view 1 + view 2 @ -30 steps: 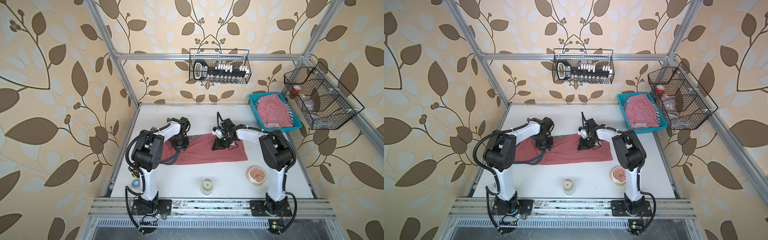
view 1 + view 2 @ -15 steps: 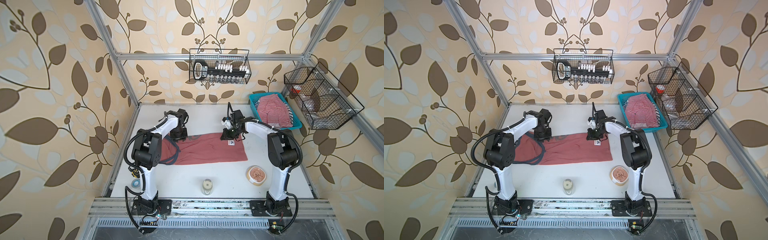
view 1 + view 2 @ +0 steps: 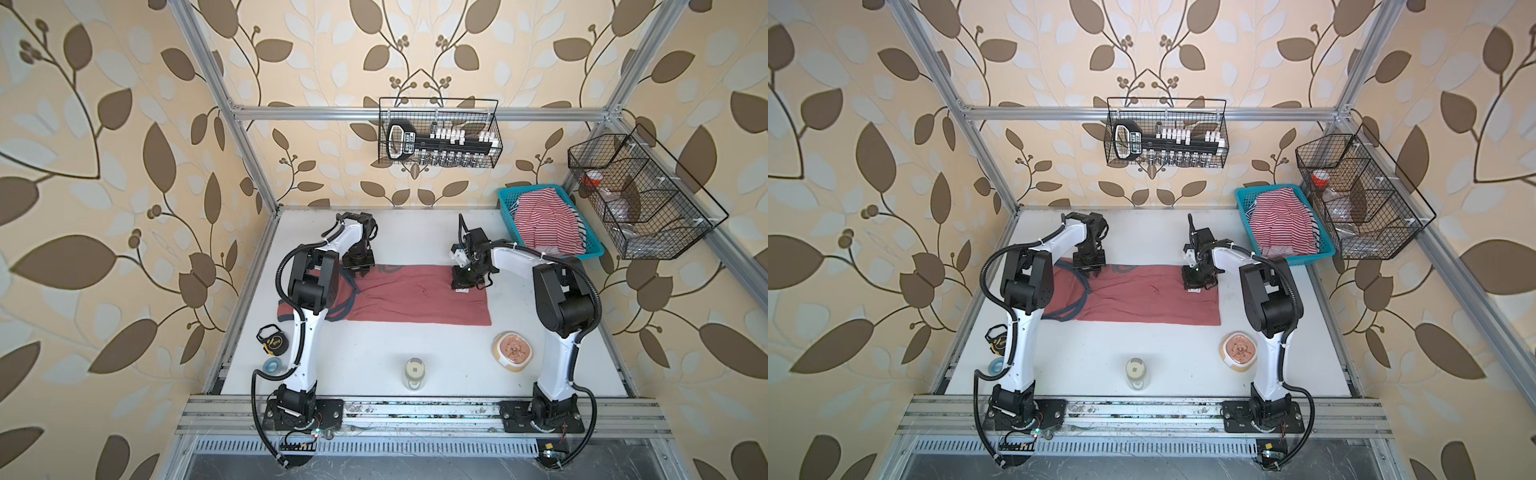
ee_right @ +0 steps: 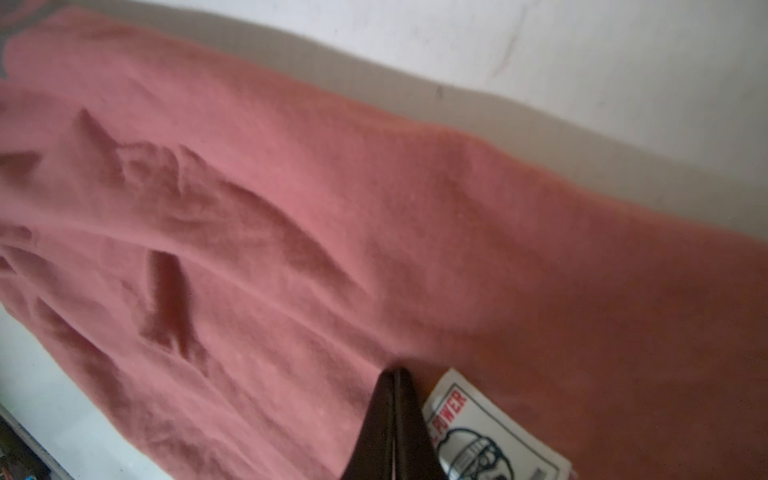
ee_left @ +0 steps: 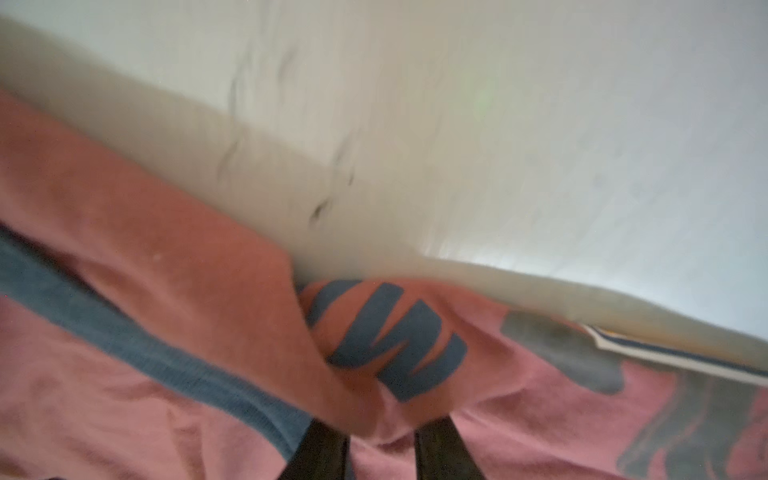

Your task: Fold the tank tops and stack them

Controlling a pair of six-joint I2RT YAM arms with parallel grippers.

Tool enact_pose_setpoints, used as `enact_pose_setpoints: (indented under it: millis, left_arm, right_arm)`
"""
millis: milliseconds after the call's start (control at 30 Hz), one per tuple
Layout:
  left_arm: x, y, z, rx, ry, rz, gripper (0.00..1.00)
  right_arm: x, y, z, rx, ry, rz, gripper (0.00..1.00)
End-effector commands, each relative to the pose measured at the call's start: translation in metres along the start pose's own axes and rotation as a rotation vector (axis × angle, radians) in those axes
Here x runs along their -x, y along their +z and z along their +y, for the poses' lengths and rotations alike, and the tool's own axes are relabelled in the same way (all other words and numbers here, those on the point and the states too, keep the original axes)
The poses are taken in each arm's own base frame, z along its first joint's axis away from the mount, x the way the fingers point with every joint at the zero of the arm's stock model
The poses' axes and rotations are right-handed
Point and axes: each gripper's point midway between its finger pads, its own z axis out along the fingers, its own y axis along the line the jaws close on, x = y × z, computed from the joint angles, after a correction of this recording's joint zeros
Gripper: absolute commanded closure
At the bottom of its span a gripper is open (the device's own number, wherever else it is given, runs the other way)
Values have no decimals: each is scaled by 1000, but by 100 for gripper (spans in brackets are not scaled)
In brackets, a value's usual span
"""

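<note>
Since a second ago both arms have slid off the middle of the cloth toward its far edge, the right one also moving out toward the basket side. The brick-red tank top (image 3: 415,299) lies spread flat on the white surface (image 3: 415,349) between the two arms, its dark-trimmed straps bunched by the left arm.

The left pincer (image 3: 358,271) stands on the far edge near the strap end. In the left wrist view its dark fingers (image 5: 322,451) sit slightly apart with a raised fold of red cloth at their tips. Just past that fold lies the navy print (image 5: 395,340), blurred, with one big letter that could be a W or an M.

The right pincer (image 3: 462,286) is down on the cloth near the hem end. In the right wrist view it is clenched tight, tip on the fabric; I cannot tell whether any cloth is caught. Just beside it lies a white tag (image 4: 490,432) reading "POWER" in red above a line-drawn head.

The striped tank top (image 3: 544,228) lies heaped in the teal basket (image 3: 508,203) at the far right corner.
</note>
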Motion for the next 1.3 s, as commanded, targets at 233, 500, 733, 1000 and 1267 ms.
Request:
enact_pose_setpoints:
  millis: [233,500,733,1000,1267]
  left_arm:
    - [69,32,-58,-203,13,-75,73]
    - [113,32,-126,-554,-103,-176,78]
    - [139,31,-176,-772,-170,-227,81]
    - [151,21,-228,-944,-183,-308,82]
    - [150,14,-251,-1010,-175,-348,81]
  right_arm:
    - [-77,17,10,21,82,153,97]
    - [-118,38,62,179,115,216,98]
    - [-132,46,89,230,122,238,97]
    - [-140,53,110,273,132,253,96]
    - [-148,59,133,326,135,278,93]
